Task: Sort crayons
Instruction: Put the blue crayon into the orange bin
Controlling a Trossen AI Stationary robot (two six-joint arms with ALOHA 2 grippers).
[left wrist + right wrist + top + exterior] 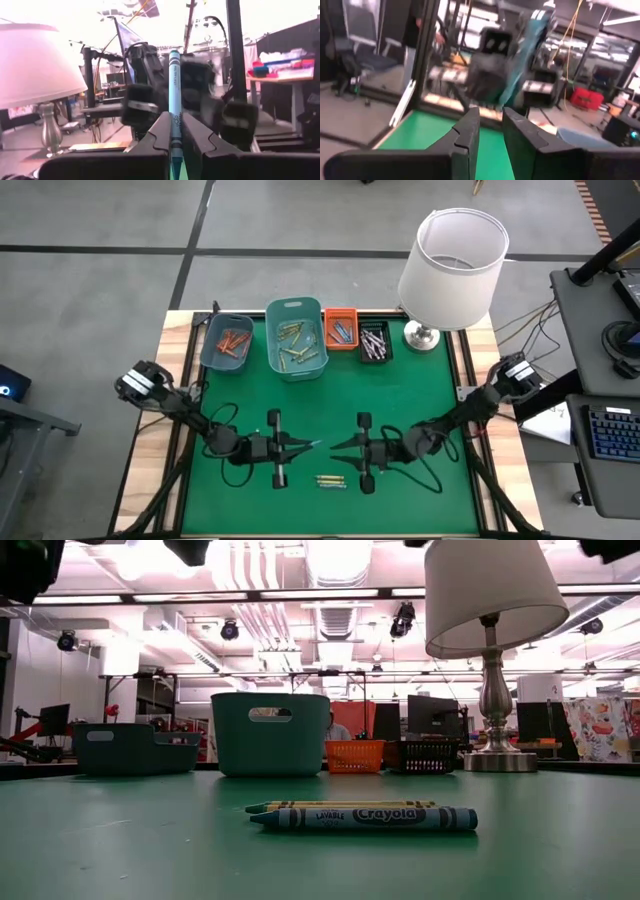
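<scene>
My left gripper [300,446] is above the table's near middle, shut on a blue crayon [174,75] whose blunt end sticks out toward my right gripper [338,446]. My right gripper faces it from the right, its fingers [470,132] a narrow gap apart and empty. Three more crayons lie flat on the green mat near the front edge, a blue one [370,819] and two yellow-green ones [340,805] just behind it. They also show in the high view [330,480]. My left gripper pinches the blue crayon's wrapped lower part [175,131] between its two fingers. The crayon lies along the fingers, and its upper half and blunt end reach out past the fingertips. The fingers are level, pointing toward the table's right. The crayon is clear of the mat.
Four bins stand in a row at the far edge: dark teal with orange-red crayons [227,343], tall teal with yellow-green ones [297,338], orange with blue ones [340,330], and black with grey ones [374,342]. A white-shaded lamp [450,260] stands at the far right.
</scene>
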